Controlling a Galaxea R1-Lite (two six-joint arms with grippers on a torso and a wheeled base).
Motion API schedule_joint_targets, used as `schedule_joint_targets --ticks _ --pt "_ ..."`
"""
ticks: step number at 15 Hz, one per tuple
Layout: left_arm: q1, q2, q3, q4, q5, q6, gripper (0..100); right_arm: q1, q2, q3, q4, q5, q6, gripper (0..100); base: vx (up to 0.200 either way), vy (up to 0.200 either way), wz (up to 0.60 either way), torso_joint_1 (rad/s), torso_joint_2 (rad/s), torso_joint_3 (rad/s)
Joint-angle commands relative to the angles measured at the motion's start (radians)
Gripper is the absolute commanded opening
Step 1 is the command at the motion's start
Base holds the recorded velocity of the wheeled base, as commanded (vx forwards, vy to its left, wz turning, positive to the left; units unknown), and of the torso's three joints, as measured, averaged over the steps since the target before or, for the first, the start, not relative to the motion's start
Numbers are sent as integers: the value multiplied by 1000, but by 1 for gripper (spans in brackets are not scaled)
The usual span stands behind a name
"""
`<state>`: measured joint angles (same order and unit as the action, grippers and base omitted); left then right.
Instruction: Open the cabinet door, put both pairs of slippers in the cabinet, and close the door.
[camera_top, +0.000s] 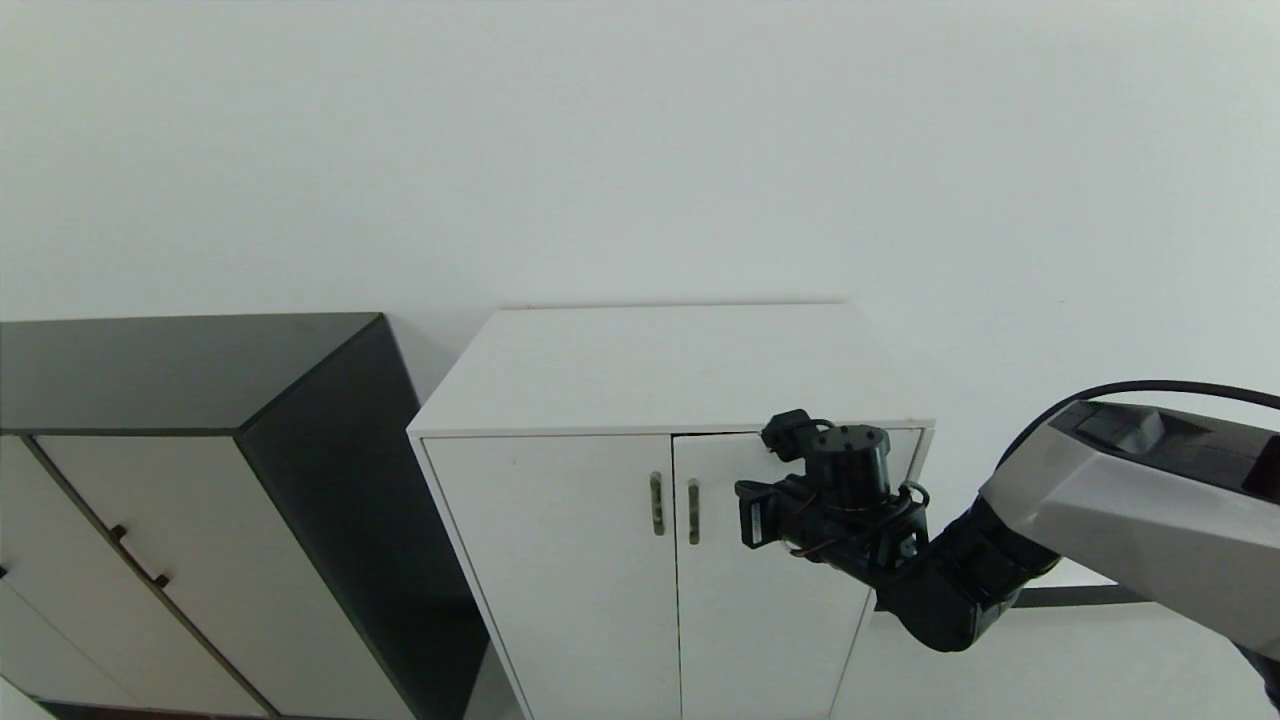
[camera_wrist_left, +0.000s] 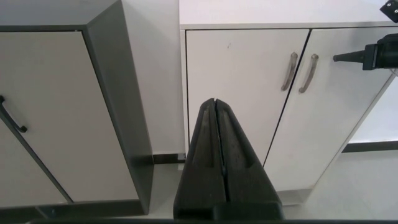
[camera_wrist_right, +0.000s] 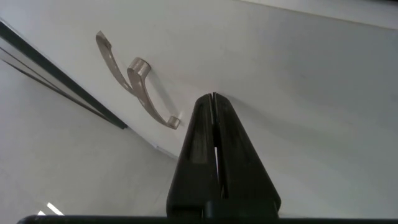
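While the white cabinet (camera_top: 560, 560) is cut off at the floor, its right door looks slightly ajar. The right tool (camera_wrist_right: 213, 101), pinched closed and empty, sits near the right door's handle (camera_wrist_right: 151, 98). The left tool (camera_wrist_left: 214, 104) is likewise closed and empty.

On the left of my head view I see a dark-sided cabinet (camera_top: 330, 500) with a beige door (camera_top: 220, 560) carrying a black bar handle (camera_top: 138, 556). A plain white wall (camera_top: 640, 150) stands behind it, with a dark baseboard (camera_top: 1080, 597) low on the right.
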<state>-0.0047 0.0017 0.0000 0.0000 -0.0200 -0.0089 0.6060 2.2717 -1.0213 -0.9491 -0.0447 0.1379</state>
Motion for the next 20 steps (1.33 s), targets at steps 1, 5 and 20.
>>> schedule_joint_targets --ticks 1,5,20 --pt "0 0 0 0 0 0 0 -3 6 -8 0 0 0 0 0 0 0 0 0 0" --pt "0 0 0 0 0 0 0 -9 12 -17 0 0 0 0 0 0 0 0 0 0" --pt "0 0 0 0 0 -2 0 -37 22 -26 -3 0 0 0 0 0 0 0 0 0"
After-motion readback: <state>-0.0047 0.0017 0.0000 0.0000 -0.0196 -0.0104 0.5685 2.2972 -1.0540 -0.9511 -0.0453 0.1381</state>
